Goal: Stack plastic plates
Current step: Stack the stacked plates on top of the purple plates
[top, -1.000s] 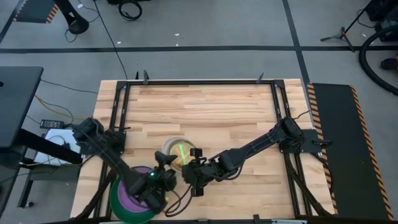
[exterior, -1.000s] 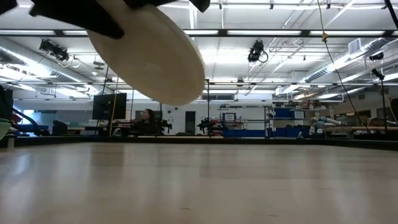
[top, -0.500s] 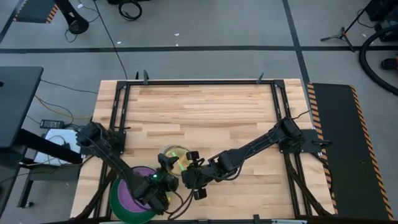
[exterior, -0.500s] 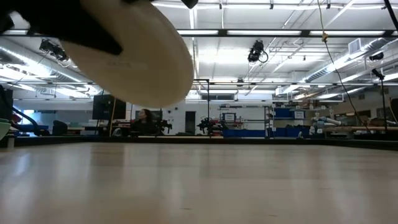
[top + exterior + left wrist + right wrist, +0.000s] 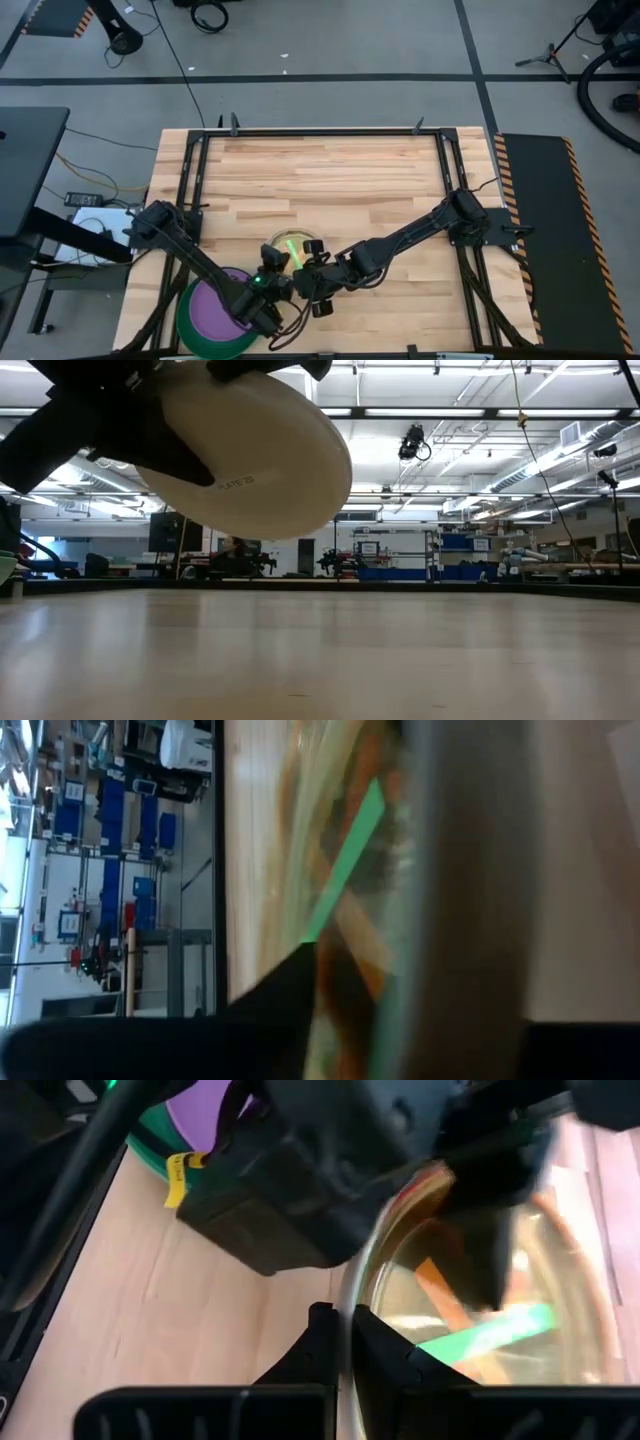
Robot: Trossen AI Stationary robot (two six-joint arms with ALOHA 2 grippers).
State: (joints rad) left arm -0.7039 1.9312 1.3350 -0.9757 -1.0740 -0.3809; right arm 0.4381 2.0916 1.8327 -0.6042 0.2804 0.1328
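Observation:
A small translucent plate hangs above the table's near middle, held between both grippers. My right gripper is shut on its right rim. My left gripper is closed on its left rim. In the low view the plate hangs tilted, well clear of the table. At the near left corner a purple plate lies on a large green plate. My left gripper has the plate's left rim between its fingers, one finger under the plate and the other over it, coming level from the table's left. The plate hangs clear of the table. My right gripper pinches the plate's right rim between its two fingers, one on each face, slanting down from the table's right. The plate is lifted clear and tilted.
The purple-on-green stack sits just left of and nearer than the held plate, close behind my left arm. The bare wooden table stretches toward the far edge and the right. Dark frame rails run along the table's sides.
My left gripper has moved a little down, to the plate's left rim, and has closed on it. The plate stays lifted in my right gripper and has shifted slightly, now lower and closer in the low view.

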